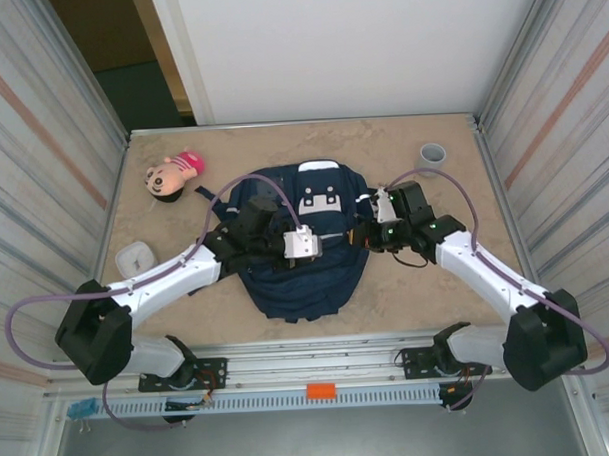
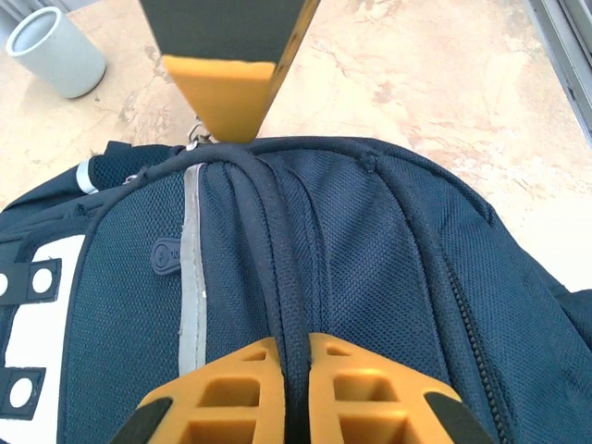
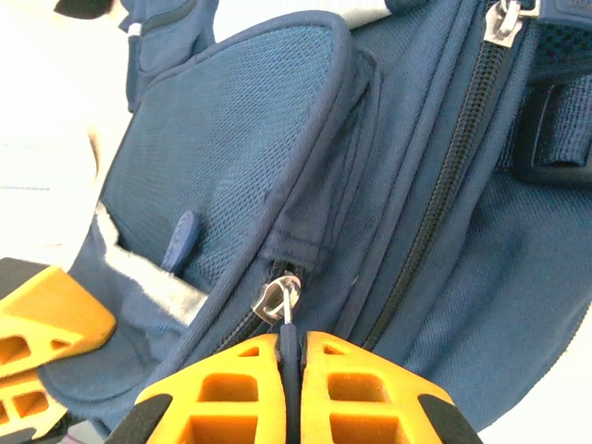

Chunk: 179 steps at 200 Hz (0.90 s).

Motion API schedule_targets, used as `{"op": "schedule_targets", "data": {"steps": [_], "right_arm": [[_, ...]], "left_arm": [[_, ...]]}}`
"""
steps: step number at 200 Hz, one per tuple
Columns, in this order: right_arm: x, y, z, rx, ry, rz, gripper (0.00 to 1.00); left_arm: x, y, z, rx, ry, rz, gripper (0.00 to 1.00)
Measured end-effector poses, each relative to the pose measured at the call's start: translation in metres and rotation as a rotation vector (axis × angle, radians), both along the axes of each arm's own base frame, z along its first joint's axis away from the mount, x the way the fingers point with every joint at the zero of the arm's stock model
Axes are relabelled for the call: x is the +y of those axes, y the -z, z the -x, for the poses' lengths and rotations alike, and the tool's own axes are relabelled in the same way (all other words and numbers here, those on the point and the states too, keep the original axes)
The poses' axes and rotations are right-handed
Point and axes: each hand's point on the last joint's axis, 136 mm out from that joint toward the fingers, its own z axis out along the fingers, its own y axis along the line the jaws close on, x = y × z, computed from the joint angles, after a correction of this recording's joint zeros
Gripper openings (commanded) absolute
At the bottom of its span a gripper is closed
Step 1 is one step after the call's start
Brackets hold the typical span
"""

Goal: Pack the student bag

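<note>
The navy student bag (image 1: 304, 273) lies flat in the middle of the table, white patches toward the far end. My left gripper (image 1: 325, 243) rests on its middle. In the left wrist view this gripper (image 2: 294, 344) is shut on a raised ridge of the bag's fabric (image 2: 277, 240), beside the thin white stripe (image 2: 192, 268). My right gripper (image 1: 361, 236) is at the bag's right side. It (image 3: 291, 344) is shut on the dark zipper pull (image 3: 290, 340), just below the silver slider (image 3: 277, 301) of a zip that is shut at that end.
A plush doll with a pink hat (image 1: 173, 175) lies at the far left. A grey cup (image 1: 432, 154) stands at the far right, the same cup (image 2: 55, 51) seen beyond the bag. A small white object (image 1: 135, 259) sits near the left arm. Metal walls close both sides.
</note>
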Motion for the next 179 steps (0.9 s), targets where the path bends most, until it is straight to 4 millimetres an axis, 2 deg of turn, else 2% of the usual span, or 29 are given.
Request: {"op": "schedule_targets", "data": {"steps": [33,51,82,93,99,110,123,131,159,179], "right_arm": [[0.003,0.003,-0.002,0.022,-0.009,-0.006,0.00],[0.002,0.004,-0.005,0.024,-0.004,0.000,0.00],[-0.021,0.017,-0.023,0.017,0.098,0.074,0.00],[-0.027,0.016,-0.028,0.003,0.124,0.088,0.00],[-0.029,0.016,-0.029,-0.002,0.131,0.093,0.04],[-0.031,0.015,-0.030,-0.007,0.138,0.096,0.13],[-0.033,0.013,-0.029,-0.010,0.142,0.105,0.31],[-0.036,0.012,-0.028,-0.009,0.152,0.114,0.39],[-0.047,-0.002,-0.024,-0.034,0.186,0.150,0.51],[-0.051,-0.021,-0.027,-0.065,0.206,0.161,0.54]], "left_arm": [[0.002,0.002,0.002,-0.006,0.024,-0.011,0.10],[0.002,0.002,0.003,-0.003,0.031,-0.005,0.23],[0.006,-0.008,0.018,0.045,0.045,0.029,0.33],[0.008,-0.011,0.022,0.051,0.042,0.043,0.41],[0.010,-0.013,0.024,0.057,0.036,0.051,0.49],[0.014,-0.013,0.026,0.079,0.013,0.063,0.55],[0.021,-0.013,0.024,0.110,-0.042,0.073,0.62],[0.026,-0.013,0.019,0.133,-0.100,0.078,0.65],[0.048,-0.015,-0.010,0.245,-0.379,0.114,0.68],[0.070,-0.017,-0.030,0.337,-0.586,0.168,0.69]]}}
